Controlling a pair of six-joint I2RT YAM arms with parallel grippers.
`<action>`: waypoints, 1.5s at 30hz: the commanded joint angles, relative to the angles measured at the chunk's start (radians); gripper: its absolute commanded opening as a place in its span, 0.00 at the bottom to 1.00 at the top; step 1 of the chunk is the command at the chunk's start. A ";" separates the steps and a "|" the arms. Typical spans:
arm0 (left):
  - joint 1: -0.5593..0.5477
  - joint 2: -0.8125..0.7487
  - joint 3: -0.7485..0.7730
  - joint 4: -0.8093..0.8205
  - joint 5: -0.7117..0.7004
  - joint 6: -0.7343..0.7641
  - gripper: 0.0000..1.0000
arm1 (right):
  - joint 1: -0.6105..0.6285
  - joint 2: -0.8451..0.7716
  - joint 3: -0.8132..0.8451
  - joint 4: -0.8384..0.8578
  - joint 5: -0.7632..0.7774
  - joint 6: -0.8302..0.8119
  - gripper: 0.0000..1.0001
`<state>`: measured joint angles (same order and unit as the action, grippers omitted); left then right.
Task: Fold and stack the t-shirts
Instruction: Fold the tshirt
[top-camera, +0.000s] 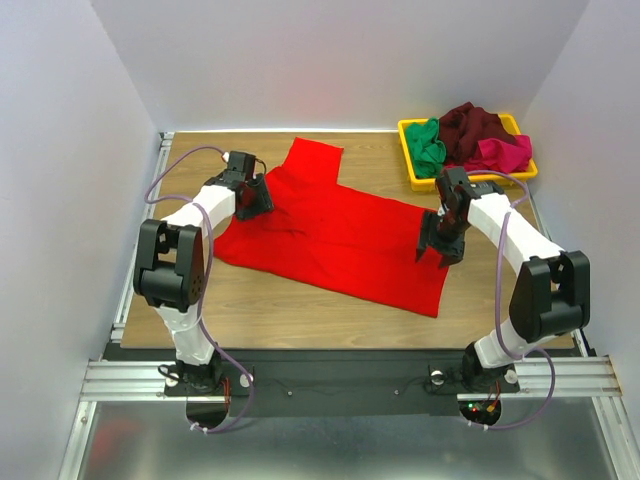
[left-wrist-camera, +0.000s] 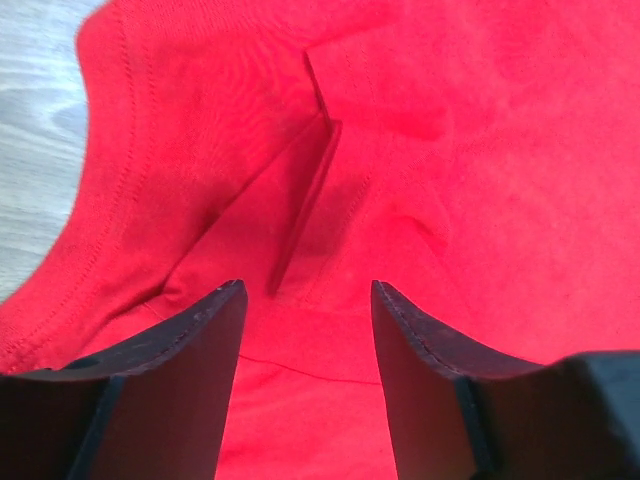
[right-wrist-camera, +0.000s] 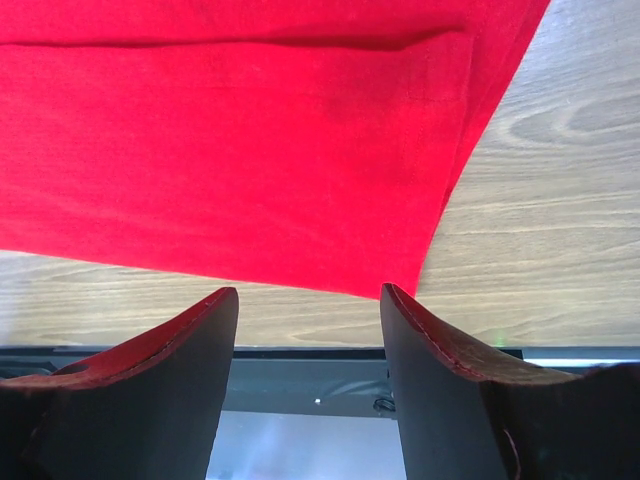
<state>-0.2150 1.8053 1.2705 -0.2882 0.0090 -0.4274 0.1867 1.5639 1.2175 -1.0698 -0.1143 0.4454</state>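
A bright red t-shirt (top-camera: 340, 232) lies partly folded across the wooden table, one sleeve pointing to the back. My left gripper (top-camera: 260, 204) hovers at its left side, fingers apart over wrinkled red cloth (left-wrist-camera: 450, 150) with a seam fold; the left gripper (left-wrist-camera: 308, 290) is open and grips nothing. My right gripper (top-camera: 438, 254) stands open above the shirt's right edge. In the right wrist view the shirt's hem corner (right-wrist-camera: 250, 140) lies just beyond the right gripper (right-wrist-camera: 309, 292). The green (top-camera: 428, 140), dark maroon (top-camera: 470, 125) and magenta-pink (top-camera: 505, 155) t-shirts are bunched in the tray.
The yellow plastic tray (top-camera: 407, 148) sits at the back right corner of the table. Bare wood (right-wrist-camera: 540, 200) shows to the right of the red shirt and along the near edge. A black rail with the arm bases runs along the front. White walls enclose the table.
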 joint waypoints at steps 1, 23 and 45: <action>-0.017 -0.008 0.036 -0.008 -0.001 0.021 0.62 | 0.005 -0.048 -0.007 -0.004 0.011 0.021 0.65; -0.063 0.078 -0.006 0.008 -0.090 0.035 0.48 | 0.007 -0.062 -0.019 0.002 0.008 0.027 0.66; -0.170 0.189 0.329 -0.126 -0.015 -0.010 0.06 | 0.007 -0.056 -0.036 0.005 -0.007 0.007 0.66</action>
<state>-0.3710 1.9476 1.5173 -0.3649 -0.0280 -0.4191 0.1867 1.5356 1.1950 -1.0687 -0.1143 0.4633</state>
